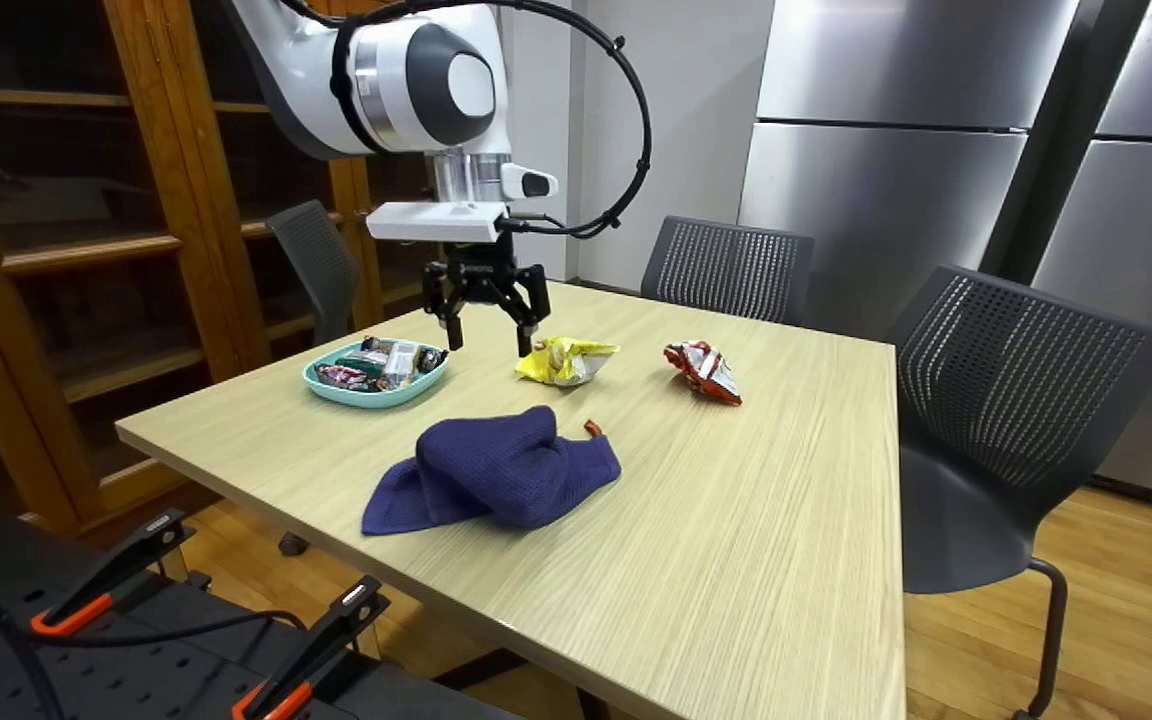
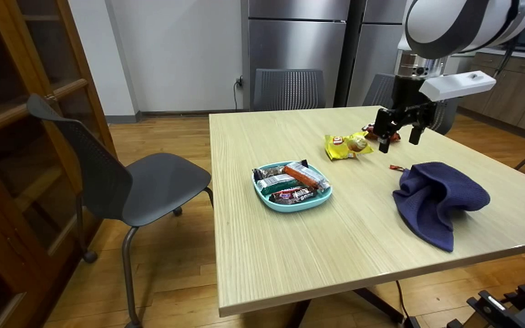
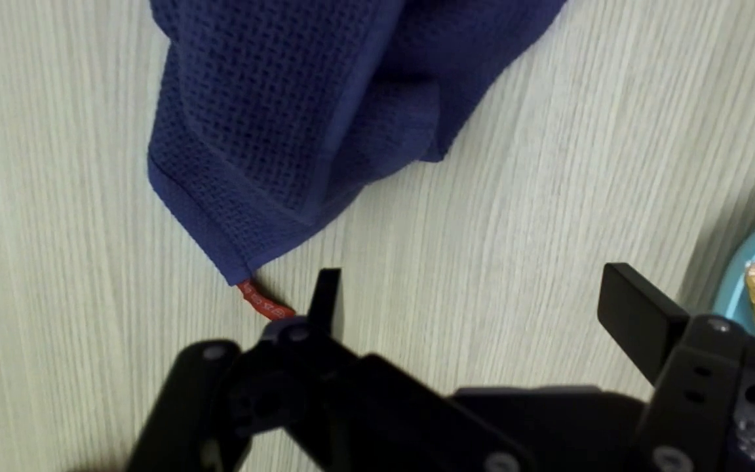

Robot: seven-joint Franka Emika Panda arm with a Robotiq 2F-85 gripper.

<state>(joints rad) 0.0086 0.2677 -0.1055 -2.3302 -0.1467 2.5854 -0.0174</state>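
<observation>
Above the table my gripper (image 1: 489,340) (image 2: 399,142) (image 3: 476,295) stands open, its fingers wide apart with only tabletop visible between them. A crumpled dark blue towel (image 1: 506,470) (image 2: 445,196) (image 3: 272,98) lies near it, touching nothing of the gripper that I can make out. From one towel corner sticks a red tag (image 1: 592,428) (image 2: 396,168) (image 3: 265,303), partly covered by the left finger in the wrist view. A light blue tray (image 1: 376,399) (image 2: 290,208) (image 3: 738,275) holds several wrapped bars (image 2: 278,183).
A yellow snack bag (image 1: 566,360) (image 2: 347,145) and a red and white bag (image 1: 704,370) lie farther back on the table (image 1: 756,560) (image 2: 253,255). Dark chairs (image 1: 996,450) (image 2: 162,187) stand around it. Black clamps with orange parts (image 1: 316,640) sit beyond its edge.
</observation>
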